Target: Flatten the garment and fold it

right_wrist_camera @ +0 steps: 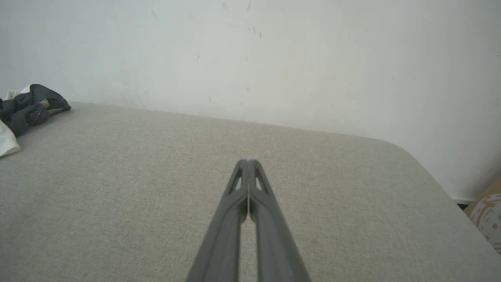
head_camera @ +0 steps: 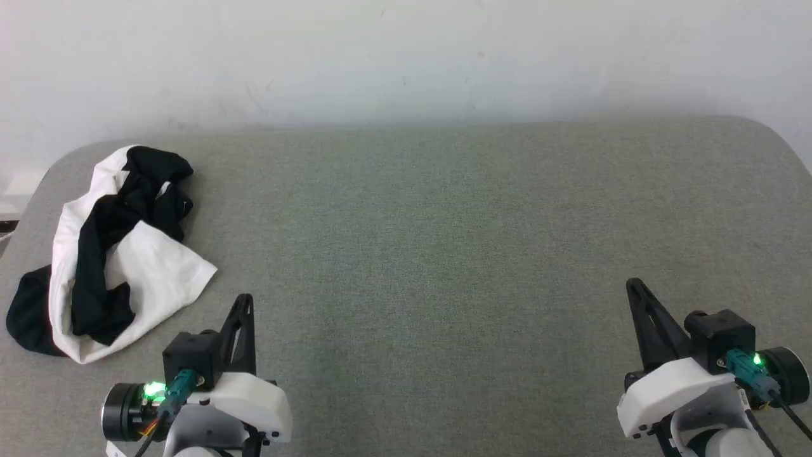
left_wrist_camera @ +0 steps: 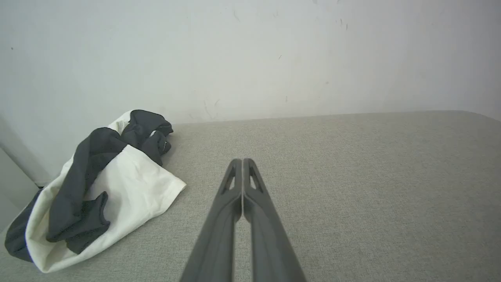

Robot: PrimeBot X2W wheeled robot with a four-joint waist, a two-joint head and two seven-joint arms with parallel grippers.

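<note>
One garment [head_camera: 158,266] heaped at the left end of the one grey table [head_camera: 431,241], white body rumpled, black sleeves tangled over it, my two arms above the table's near edge, my left gripper [head_camera: 244,299] pressed closed, holding nothing, my right gripper [head_camera: 633,285] likewise closed, empty

This is looking like a bare lab-style test corner: a grey fabric-covered table [head_camera: 444,222] is filling the lower frame, and a plain scuffed white wall [head_camera: 406,57] is running across the top.

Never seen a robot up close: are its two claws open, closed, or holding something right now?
Left gripper: closed, holding nothing.
Right gripper: closed, holding nothing.
</note>
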